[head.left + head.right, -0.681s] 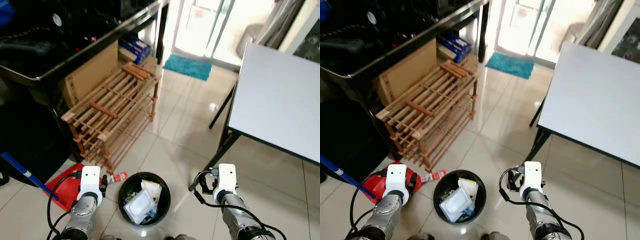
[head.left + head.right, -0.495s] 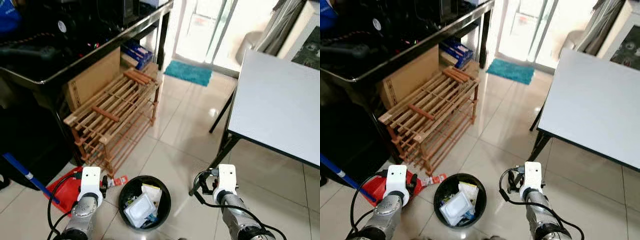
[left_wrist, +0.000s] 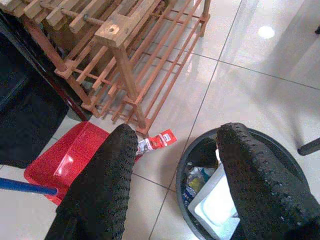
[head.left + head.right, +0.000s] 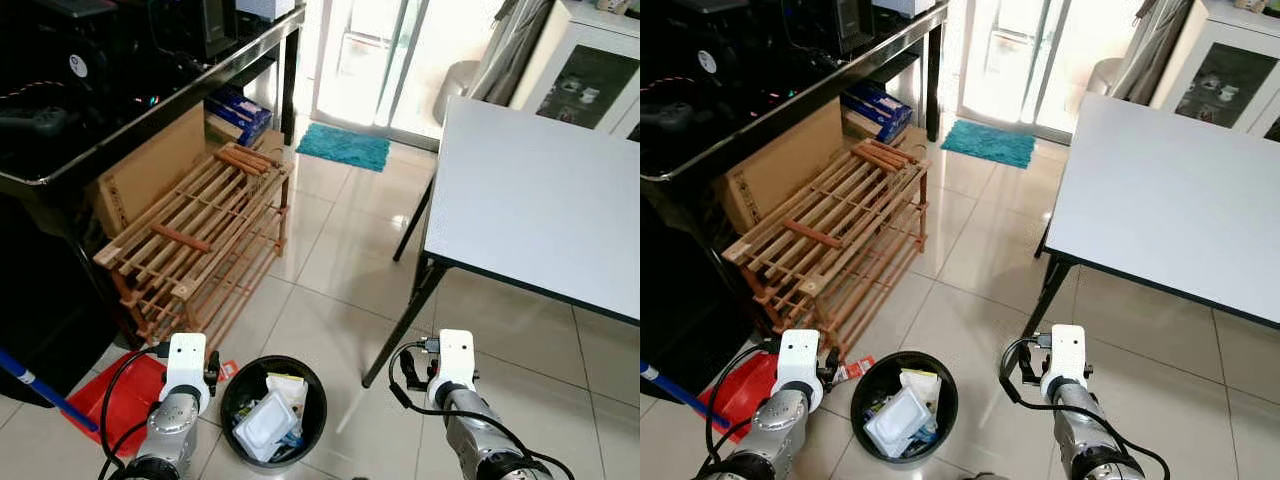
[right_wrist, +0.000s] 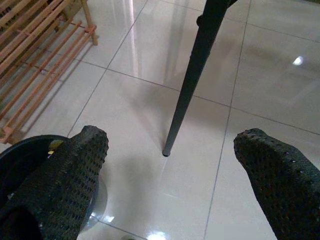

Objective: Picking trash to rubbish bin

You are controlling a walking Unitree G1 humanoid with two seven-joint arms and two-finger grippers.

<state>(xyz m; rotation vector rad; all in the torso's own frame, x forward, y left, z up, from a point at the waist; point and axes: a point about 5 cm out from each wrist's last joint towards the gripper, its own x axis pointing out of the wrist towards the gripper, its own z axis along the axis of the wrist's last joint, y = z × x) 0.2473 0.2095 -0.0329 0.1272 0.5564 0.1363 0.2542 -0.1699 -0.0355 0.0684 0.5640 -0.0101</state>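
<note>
No text is reading clearly anywhere: print on the red wrapper and the cardboard box is showing too small and blurred.

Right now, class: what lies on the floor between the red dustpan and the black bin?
A red-and-white wrapper lies there, between dustpan and bin, clearest in the left wrist view.

Wooden rack (beside black desk)

Bright daylight from the glass door glares off the glossy floor tiles; pictures fairly sharp.
</note>
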